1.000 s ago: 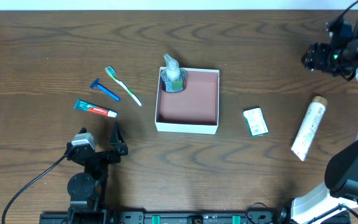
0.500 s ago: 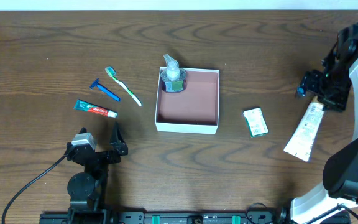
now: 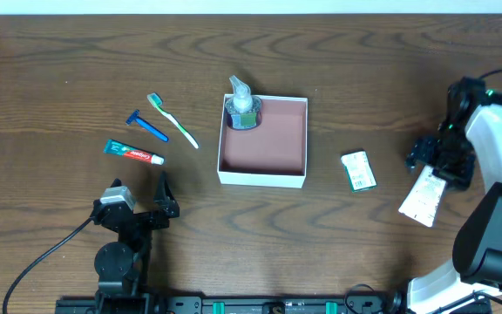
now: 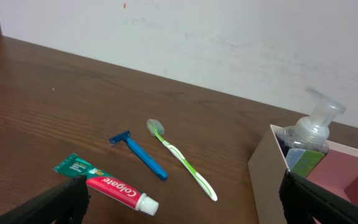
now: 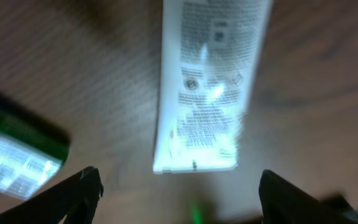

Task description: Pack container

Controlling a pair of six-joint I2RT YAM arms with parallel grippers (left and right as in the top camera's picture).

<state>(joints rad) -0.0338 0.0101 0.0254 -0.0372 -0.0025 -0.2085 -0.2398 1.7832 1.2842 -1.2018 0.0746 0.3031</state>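
Observation:
The container (image 3: 263,178), a square white box with a reddish-brown inside, stands mid-table; its wall shows in the left wrist view (image 4: 265,171). A clear soap pump bottle (image 3: 242,106) (image 4: 314,127) stands in its back left corner. My right gripper (image 3: 436,160) (image 5: 179,196) is open and empty, hovering over a white tube (image 3: 422,201) (image 5: 207,81) at the right. A green-white packet (image 3: 357,170) (image 5: 11,152) lies between tube and container. My left gripper (image 3: 140,190) (image 4: 179,199) is open and empty near the front left.
Left of the container lie a green toothbrush (image 3: 172,119) (image 4: 182,160), a blue razor (image 3: 147,126) (image 4: 140,155) and a red toothpaste tube (image 3: 134,153) (image 4: 107,185). A white wall runs behind the table.
My right arm has swung from the far right back corner forward and down over the white tube, now covering its cap end. The left arm has not moved.

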